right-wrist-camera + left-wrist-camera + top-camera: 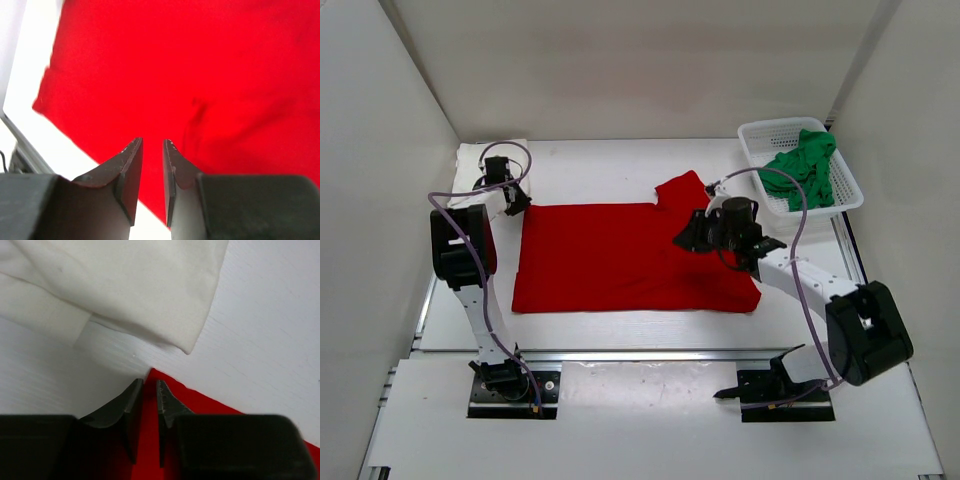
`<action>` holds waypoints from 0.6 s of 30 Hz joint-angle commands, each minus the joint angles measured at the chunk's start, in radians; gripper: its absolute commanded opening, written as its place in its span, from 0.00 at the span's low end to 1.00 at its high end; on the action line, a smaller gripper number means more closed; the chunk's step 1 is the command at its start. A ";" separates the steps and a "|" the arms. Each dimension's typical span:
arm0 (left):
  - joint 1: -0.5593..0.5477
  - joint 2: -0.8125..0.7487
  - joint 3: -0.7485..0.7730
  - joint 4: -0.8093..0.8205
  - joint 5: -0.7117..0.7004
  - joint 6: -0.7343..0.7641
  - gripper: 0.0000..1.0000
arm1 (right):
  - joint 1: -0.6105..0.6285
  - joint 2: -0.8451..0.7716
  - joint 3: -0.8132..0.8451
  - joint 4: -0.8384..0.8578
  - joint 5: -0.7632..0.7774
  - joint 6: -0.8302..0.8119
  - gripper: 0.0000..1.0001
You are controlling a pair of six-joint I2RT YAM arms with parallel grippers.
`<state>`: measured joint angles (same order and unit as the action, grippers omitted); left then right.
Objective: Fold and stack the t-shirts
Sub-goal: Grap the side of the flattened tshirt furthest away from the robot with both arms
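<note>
The red t-shirt (620, 258) lies spread flat mid-table. My left gripper (515, 203) is at its far left corner. In the left wrist view the jaws (150, 386) stand almost together with the red corner (151, 374) between them. My right gripper (692, 238) hangs over the shirt's right part, near the sleeve. Its jaws (152, 145) are nearly together with nothing between them, and red cloth (175, 75) lies below. The cream-white t-shirt (480, 155) lies folded at the far left, and also shows in the left wrist view (125, 285). The green t-shirt (805, 170) is bunched in the basket.
The white mesh basket (752, 140) stands at the far right corner. White walls close in the table on the left, back and right. A metal rail (650, 352) runs along the near edge, in front of the arm bases.
</note>
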<state>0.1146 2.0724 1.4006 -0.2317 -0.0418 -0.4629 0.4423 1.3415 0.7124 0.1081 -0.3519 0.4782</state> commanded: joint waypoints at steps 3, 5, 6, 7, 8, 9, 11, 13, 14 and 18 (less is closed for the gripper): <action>0.010 -0.040 0.015 -0.007 -0.041 0.000 0.38 | -0.034 0.110 0.150 0.022 -0.041 -0.013 0.21; 0.003 0.006 0.085 -0.065 -0.038 0.015 0.39 | -0.021 0.110 0.173 0.018 -0.026 -0.015 0.21; -0.009 0.041 0.133 -0.113 -0.035 0.026 0.38 | -0.008 0.091 0.164 0.018 -0.021 -0.016 0.21; -0.012 0.054 0.153 -0.130 -0.035 0.047 0.38 | -0.013 0.094 0.173 0.019 -0.018 -0.016 0.21; -0.018 0.070 0.193 -0.171 -0.043 0.047 0.37 | -0.008 0.076 0.170 0.016 -0.013 -0.024 0.21; -0.029 0.098 0.230 -0.204 -0.043 0.059 0.36 | -0.013 0.068 0.162 0.015 -0.018 -0.020 0.21; -0.036 0.106 0.254 -0.225 -0.062 0.070 0.33 | -0.025 0.053 0.153 0.024 -0.022 -0.016 0.21; -0.041 0.101 0.242 -0.219 -0.067 0.064 0.27 | -0.045 0.036 0.147 0.036 -0.030 -0.012 0.22; -0.041 0.097 0.236 -0.218 -0.066 0.061 0.25 | -0.053 0.019 0.142 0.031 -0.032 -0.004 0.21; -0.023 0.077 0.204 -0.212 -0.072 0.043 0.35 | -0.097 -0.008 0.145 0.033 -0.055 -0.013 0.22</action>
<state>0.0772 2.1883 1.6165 -0.4225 -0.0875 -0.4179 0.3729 1.3777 0.8471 0.0986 -0.3859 0.4709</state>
